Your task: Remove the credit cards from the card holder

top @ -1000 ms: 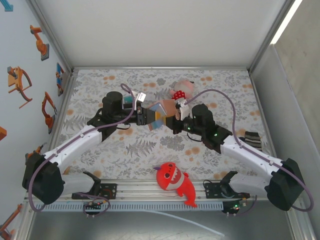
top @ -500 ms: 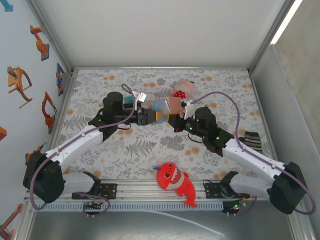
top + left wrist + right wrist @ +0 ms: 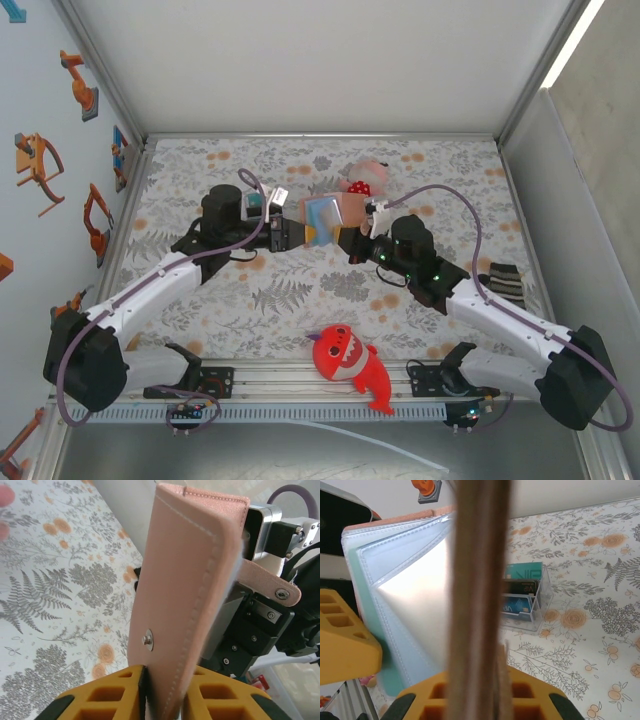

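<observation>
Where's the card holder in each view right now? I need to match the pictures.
Top external: card holder mid-table, slightly above picture centre.
Left wrist: card holder centre, tan cover on edge, tab right.
Right wrist: card holder blurred brown strip down centre, clear sleeves left.
Shared landmark: floral cloth.
</observation>
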`<state>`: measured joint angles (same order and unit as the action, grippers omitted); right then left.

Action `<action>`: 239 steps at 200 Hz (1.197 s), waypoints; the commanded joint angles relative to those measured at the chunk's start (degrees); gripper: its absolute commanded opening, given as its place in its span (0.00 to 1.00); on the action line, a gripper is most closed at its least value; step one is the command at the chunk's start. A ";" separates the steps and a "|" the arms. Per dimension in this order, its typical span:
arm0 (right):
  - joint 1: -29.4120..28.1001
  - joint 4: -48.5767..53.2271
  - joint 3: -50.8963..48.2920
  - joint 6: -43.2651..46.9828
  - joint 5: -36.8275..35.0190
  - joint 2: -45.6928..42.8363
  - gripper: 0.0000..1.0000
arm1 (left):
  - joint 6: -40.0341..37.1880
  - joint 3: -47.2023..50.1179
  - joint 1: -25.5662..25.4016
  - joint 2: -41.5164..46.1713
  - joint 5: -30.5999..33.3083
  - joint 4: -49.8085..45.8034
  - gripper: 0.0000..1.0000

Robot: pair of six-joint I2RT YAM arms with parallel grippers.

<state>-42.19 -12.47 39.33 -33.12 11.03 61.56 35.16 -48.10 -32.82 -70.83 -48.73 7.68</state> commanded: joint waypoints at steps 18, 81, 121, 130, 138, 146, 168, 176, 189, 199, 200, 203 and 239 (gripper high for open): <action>0.23 -2.25 1.28 1.08 1.57 -0.38 0.27 | -1.49 0.17 0.03 1.22 -0.76 -1.36 0.14; -0.30 8.35 5.90 7.47 2.00 0.61 0.62 | -2.36 0.11 0.00 1.21 -0.24 -1.93 0.10; -2.86 12.66 9.34 10.72 0.70 3.67 0.77 | -1.78 0.02 -0.10 0.81 0.02 -0.67 0.10; -3.37 13.54 10.06 10.93 0.00 4.55 0.76 | -1.74 -0.02 -0.14 0.69 -0.01 -0.51 0.10; -3.51 13.86 10.43 10.90 -0.35 5.11 0.76 | -1.71 -0.06 -0.23 0.69 0.03 -0.49 0.10; -3.51 14.03 10.58 10.72 -1.07 5.34 0.75 | -1.84 0.03 -0.22 0.86 -0.03 -0.45 0.09; -3.51 14.02 9.85 10.38 -4.23 4.55 0.71 | -2.14 0.27 -0.25 1.39 -0.05 -0.79 0.08; -3.51 13.43 9.26 10.24 -4.85 3.70 0.71 | -2.33 0.35 -0.23 1.60 0.00 -0.98 0.08; -3.51 12.30 8.32 10.10 -4.88 2.56 0.71 | -2.56 0.37 -0.23 1.66 0.00 -1.27 0.08; -3.51 12.03 8.04 9.92 -4.70 1.87 0.71 | -2.55 0.46 -0.24 1.66 -0.10 -1.24 0.08; -3.51 12.03 8.04 9.92 -4.70 1.84 0.71 | -2.51 0.46 -0.28 1.66 -0.03 -1.26 0.08; -3.49 12.03 8.00 9.84 -4.63 1.79 0.71 | -2.54 0.46 -0.19 1.67 -0.04 -1.16 0.08; -3.51 12.38 7.71 9.19 -5.61 1.89 0.70 | -2.46 0.46 -0.32 1.39 -0.05 -0.54 0.05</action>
<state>-45.52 0.45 47.72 -23.55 7.57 64.29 34.09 -47.94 -32.75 -70.78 -47.22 5.15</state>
